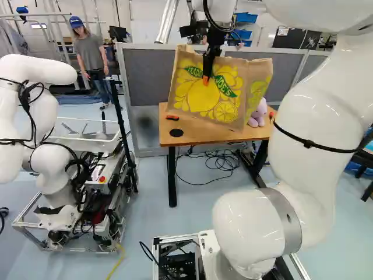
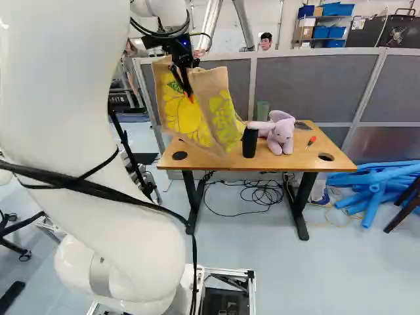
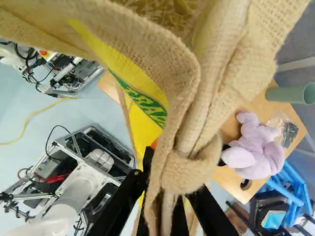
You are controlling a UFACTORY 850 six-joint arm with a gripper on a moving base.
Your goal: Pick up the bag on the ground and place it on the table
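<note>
My fingers [image 1: 206,80]: pinching the burlap bag [image 1: 195,102] near its top.
Bag: I hold it up by the left end of the table [image 2: 226,163], in the right base view.
Tight side: black cup [image 2: 250,142], purple stuffed toy [image 2: 281,136] beside it.

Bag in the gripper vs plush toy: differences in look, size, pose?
- Pose: the bag hangs by its gathered top from the gripper; the plush toy sits on the table.
- Look: the bag is tan, coarse-woven, with yellow fruit print; the plush toy is plain pale purple.
- Size: the bag is clearly bigger than the plush toy.
Shared: both look soft.
</note>
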